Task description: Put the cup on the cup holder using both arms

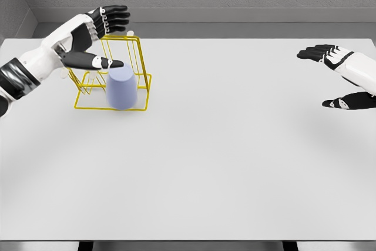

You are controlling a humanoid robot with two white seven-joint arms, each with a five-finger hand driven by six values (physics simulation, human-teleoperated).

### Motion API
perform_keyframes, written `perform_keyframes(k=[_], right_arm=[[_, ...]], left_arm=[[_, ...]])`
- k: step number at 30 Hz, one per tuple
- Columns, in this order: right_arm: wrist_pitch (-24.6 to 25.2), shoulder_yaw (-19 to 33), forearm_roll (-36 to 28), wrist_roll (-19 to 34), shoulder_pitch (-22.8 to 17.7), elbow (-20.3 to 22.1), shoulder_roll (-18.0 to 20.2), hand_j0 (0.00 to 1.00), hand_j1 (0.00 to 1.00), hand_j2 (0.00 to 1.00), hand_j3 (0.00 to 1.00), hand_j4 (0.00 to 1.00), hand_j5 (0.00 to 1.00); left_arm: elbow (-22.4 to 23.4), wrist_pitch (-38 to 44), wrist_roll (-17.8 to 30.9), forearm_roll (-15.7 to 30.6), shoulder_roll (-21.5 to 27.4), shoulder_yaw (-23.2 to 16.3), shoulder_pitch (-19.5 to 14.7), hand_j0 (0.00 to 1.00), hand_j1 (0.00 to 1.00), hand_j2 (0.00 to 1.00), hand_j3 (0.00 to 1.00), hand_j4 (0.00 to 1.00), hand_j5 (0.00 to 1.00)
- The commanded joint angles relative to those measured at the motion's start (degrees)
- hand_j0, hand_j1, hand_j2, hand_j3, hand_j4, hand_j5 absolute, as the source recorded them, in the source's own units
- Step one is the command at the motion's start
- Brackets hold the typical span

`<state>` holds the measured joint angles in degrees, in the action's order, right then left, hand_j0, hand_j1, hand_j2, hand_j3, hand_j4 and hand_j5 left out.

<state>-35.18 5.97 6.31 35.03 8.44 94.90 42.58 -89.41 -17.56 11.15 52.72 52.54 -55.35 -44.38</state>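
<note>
There was one lilac cup (121,87), one yellow wire cup holder (138,73), one white table (223,163), and two robot hands: left robot hand (100,36), right robot hand (335,77).

You have the cup holder (126,74) standing on the table (223,163) at its far left, with the cup (121,87) upside down inside the frame at its front. The left hand (97,36) sits over the holder's rear left, thumb just above the cup. The right hand (341,77) hangs well apart at the right edge
</note>
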Motion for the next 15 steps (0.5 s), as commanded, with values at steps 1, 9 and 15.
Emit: perform_keyframes(k=[1, 9, 15], right_arm=[[0.18, 0.0, -0.43, -0.03, 0.0, 0.02, 0.05, 1.0, 1.0, 1.0, 1.0, 1.0, 1.0], [0.18, 0.09, -0.43, -0.03, 0.0, -0.07, 0.05, 1.0, 1.0, 1.0, 1.0, 1.0, 1.0], [0.18, 0.09, -0.43, -0.03, -0.09, 0.02, 0.05, 1.0, 1.0, 1.0, 1.0, 1.0, 1.0]], left_arm=[[-0.42, -0.28, 0.02, 0.28, 0.2, 0.06, 0.0, 0.93, 0.93, 0.93, 0.93, 0.93, 0.93], [-2.0, -12.58, 0.02, 0.28, 5.82, 0.15, 2.37, 1.0, 1.0, 1.0, 1.0, 1.0, 1.0], [-1.83, -17.44, 0.02, 0.19, 11.01, 0.59, 8.7, 1.0, 1.0, 1.0, 1.0, 1.0, 1.0]])
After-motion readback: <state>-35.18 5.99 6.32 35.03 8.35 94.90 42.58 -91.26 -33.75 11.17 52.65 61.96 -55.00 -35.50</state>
